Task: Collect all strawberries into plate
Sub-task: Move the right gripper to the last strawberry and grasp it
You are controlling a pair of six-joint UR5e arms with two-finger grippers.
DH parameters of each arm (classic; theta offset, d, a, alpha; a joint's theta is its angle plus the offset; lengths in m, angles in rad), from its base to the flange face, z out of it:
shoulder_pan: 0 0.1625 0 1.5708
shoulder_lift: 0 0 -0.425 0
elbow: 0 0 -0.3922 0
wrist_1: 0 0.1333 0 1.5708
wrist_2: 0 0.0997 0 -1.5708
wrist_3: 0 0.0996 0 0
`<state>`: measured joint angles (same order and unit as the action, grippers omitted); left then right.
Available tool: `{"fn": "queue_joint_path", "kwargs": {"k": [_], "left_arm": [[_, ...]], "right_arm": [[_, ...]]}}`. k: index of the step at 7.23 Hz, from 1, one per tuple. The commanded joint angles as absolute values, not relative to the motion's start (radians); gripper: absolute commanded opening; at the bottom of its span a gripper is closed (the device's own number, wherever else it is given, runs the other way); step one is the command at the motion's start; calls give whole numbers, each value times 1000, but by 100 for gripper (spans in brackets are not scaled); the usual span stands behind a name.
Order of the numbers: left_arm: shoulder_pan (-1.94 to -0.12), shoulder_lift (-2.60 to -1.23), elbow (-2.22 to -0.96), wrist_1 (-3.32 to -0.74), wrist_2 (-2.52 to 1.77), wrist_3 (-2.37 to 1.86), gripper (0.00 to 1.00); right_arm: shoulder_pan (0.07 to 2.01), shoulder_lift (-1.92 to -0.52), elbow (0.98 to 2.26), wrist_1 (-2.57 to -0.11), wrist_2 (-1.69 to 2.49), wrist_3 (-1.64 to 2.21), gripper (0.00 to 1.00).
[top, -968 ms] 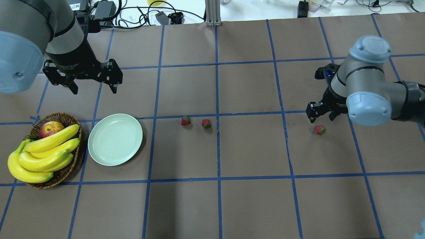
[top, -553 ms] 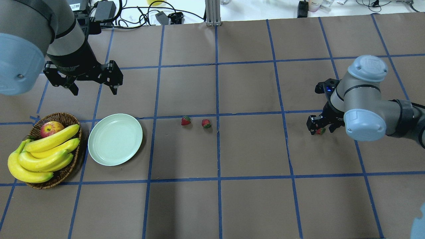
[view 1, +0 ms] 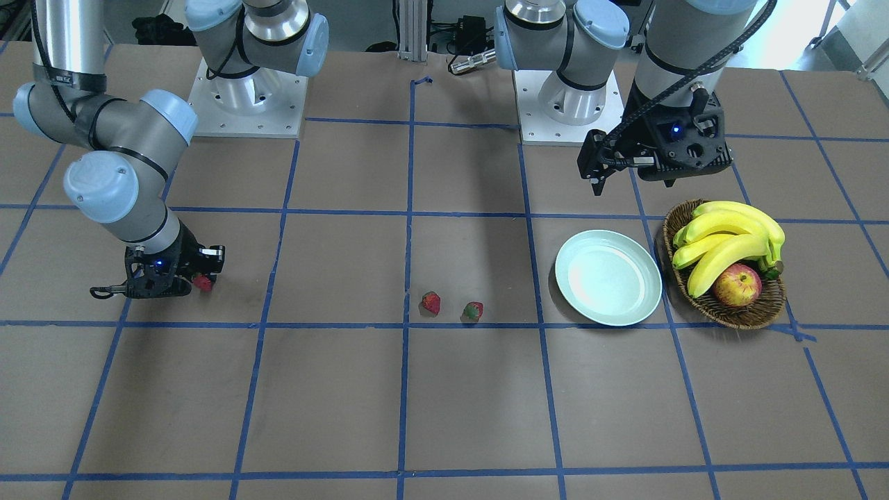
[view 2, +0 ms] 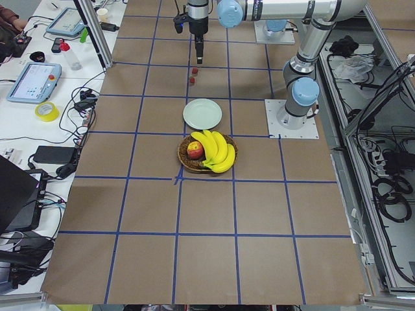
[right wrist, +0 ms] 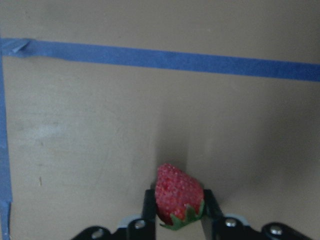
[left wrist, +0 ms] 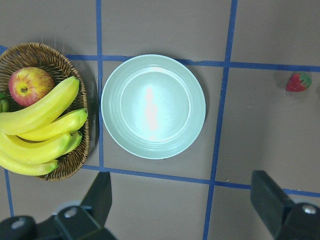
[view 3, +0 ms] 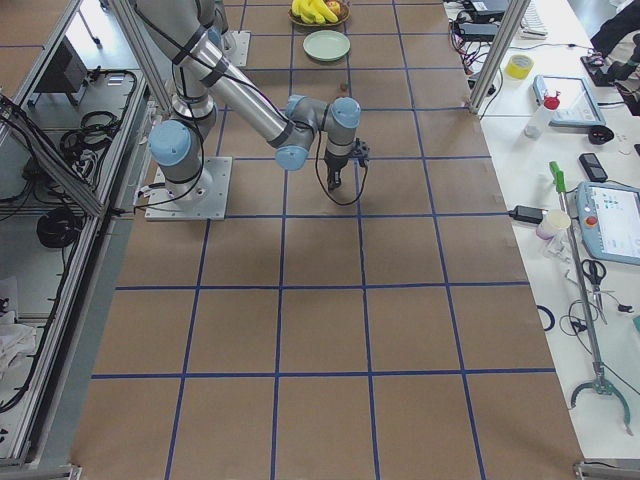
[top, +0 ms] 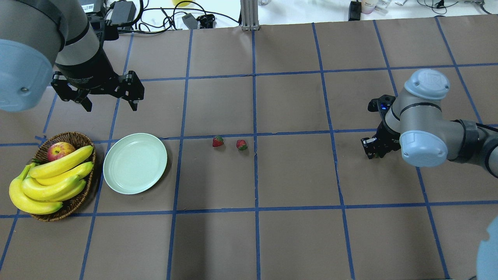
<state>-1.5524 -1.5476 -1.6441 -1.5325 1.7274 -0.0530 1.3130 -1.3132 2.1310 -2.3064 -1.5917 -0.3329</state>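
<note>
Two strawberries [top: 218,141] [top: 241,144] lie side by side mid-table, right of the empty mint plate [top: 135,163]. They also show in the front view [view 1: 431,303] [view 1: 473,311], and one shows in the left wrist view [left wrist: 298,81]. My right gripper [top: 374,149] is down at the table, shut on the third strawberry [right wrist: 177,197], which also shows in the front view [view 1: 203,282]. My left gripper [top: 109,103] is open and empty, hovering beyond the plate [left wrist: 153,106].
A brown wicker basket [top: 74,137] left of the plate holds bananas [top: 54,175] and a red-yellow apple [top: 60,150]. Blue tape lines grid the brown table. Cables and boxes lie along the far edge.
My right gripper moved down and toward the third strawberry, came around it and closed on it. My left gripper has hardly moved.
</note>
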Motion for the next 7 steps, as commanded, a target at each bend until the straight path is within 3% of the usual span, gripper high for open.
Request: {"fn": "queue_joint_path", "kwargs": {"k": [1, 4, 7], "left_arm": [[-1552, -1548, -1644, -1532, 1727, -52, 100], [-1554, -1546, -1644, -1532, 1727, -55, 100], [-1552, -1551, -1647, -1488, 1726, -71, 100]], "right_arm": [[1369, -1333, 2085, -2255, -1579, -216, 19], [1674, -1319, 1927, -2145, -1481, 304, 19], [1909, -1203, 1812, -2164, -1315, 649, 18]]}}
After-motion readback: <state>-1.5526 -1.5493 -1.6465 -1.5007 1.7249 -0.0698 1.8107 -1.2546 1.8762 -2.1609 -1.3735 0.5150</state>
